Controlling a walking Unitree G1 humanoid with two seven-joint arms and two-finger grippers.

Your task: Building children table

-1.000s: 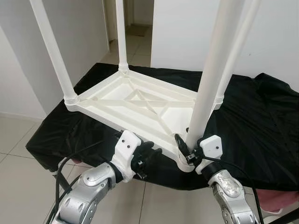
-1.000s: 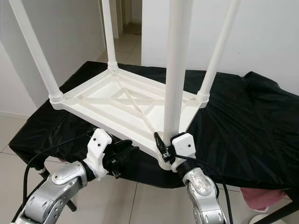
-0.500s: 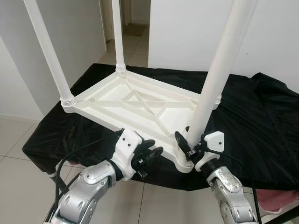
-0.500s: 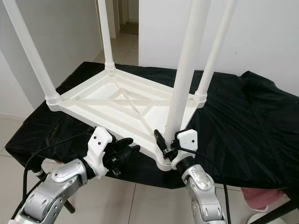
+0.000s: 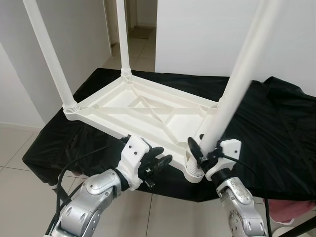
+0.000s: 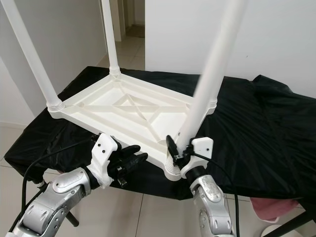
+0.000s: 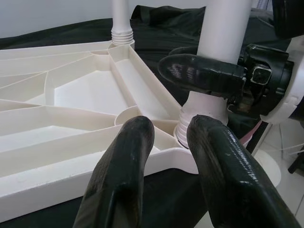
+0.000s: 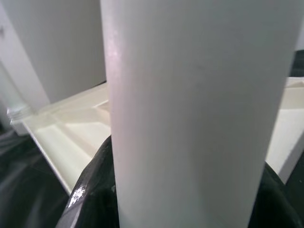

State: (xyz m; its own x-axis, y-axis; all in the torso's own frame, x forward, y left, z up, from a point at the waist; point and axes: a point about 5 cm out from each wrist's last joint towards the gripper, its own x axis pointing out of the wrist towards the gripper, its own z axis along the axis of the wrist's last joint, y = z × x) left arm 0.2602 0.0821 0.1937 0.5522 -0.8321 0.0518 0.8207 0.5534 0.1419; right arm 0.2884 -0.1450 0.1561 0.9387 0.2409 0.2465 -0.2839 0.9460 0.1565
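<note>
A white plastic children's table (image 5: pixel 113 109) lies upside down on a black cloth (image 5: pixel 276 138). Two white legs stand upright in its left corners, one near (image 5: pixel 49 54) and one far (image 5: pixel 122 34). A third leg's collar (image 6: pixel 211 103) sits at the far right corner. My right gripper (image 5: pixel 202 150) is shut on the fourth leg (image 5: pixel 237 84), low down by the near right corner socket (image 5: pixel 194 173). That leg leans to the right. In the right wrist view the leg (image 8: pixel 190 109) is close up. My left gripper (image 5: pixel 159 160) is open beside the table's near edge, holding nothing; its fingers (image 7: pixel 123 180) point at the socket.
The black cloth hangs over the front edge just before my arms. Tiled floor (image 5: pixel 19 148) lies to the left and an open doorway (image 5: pixel 140 24) at the back. A pink object (image 5: pixel 291 210) sits low on the right. White walls stand behind the table.
The leg in my right gripper has tipped further to the right at its top, with its foot still by the corner socket. My left gripper's fingers have stretched out a little.
</note>
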